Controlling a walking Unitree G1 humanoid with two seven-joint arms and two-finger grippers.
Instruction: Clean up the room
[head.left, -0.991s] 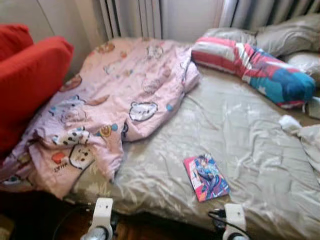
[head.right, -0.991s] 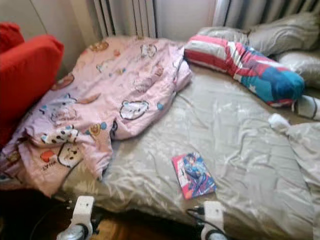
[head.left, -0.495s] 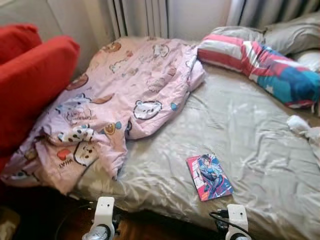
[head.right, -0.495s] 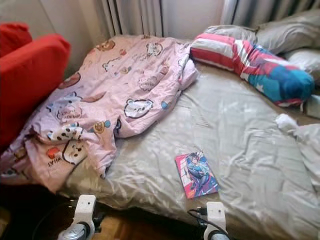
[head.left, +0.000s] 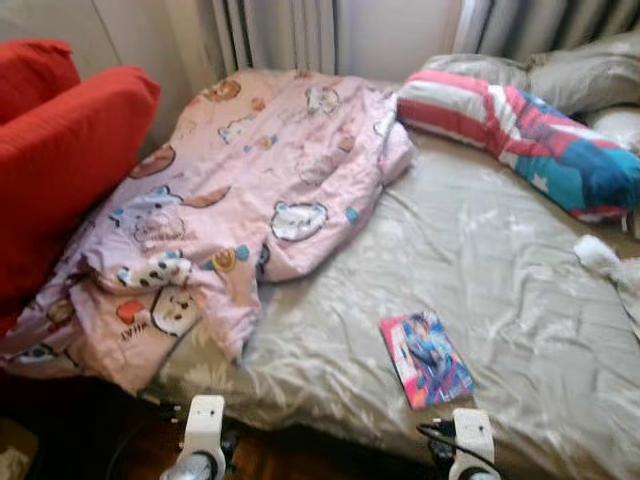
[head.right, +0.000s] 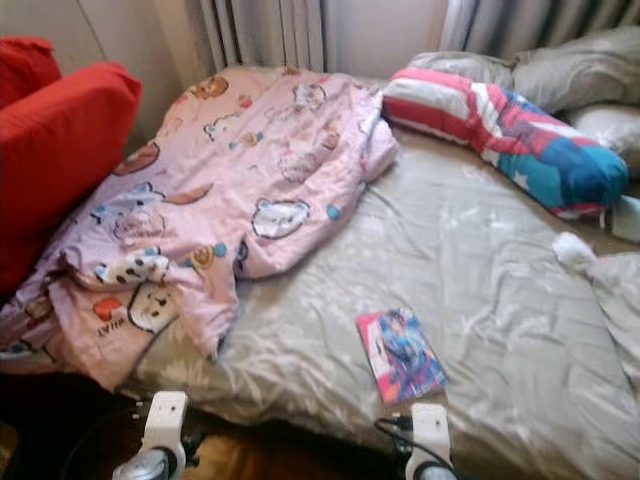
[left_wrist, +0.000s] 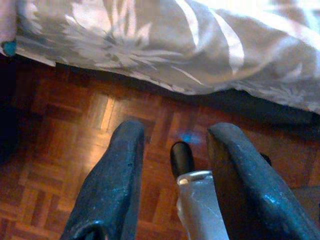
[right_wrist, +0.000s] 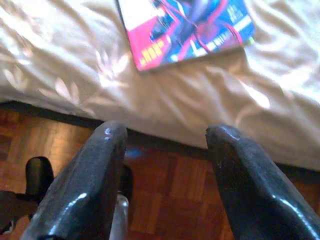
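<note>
A bed (head.left: 470, 250) with a crumpled grey sheet stands before me. On its left half lies a bunched pink cartoon-print duvet (head.left: 230, 190). A colourful comic book (head.left: 427, 358) lies flat near the bed's front edge, and a small white cloth (head.left: 598, 252) rests at the right. My left gripper (left_wrist: 176, 132) hangs open over the parquet floor (left_wrist: 60, 130), just short of the bed's edge. My right gripper (right_wrist: 167, 132) is open too, low at the bed's front edge, with the comic book (right_wrist: 185, 27) just beyond its fingertips. Both hold nothing.
A red, white and blue striped pillow (head.left: 530, 140) and grey pillows (head.left: 570, 75) lie at the head of the bed. A red armchair (head.left: 60, 160) stands close on the left. Curtains (head.left: 280, 35) hang behind. My arms' white wrists (head.left: 205, 440) show at the bottom.
The whole picture has shifted a little, so the camera moved. Nothing on the bed has moved, and both arms have shifted a little.
</note>
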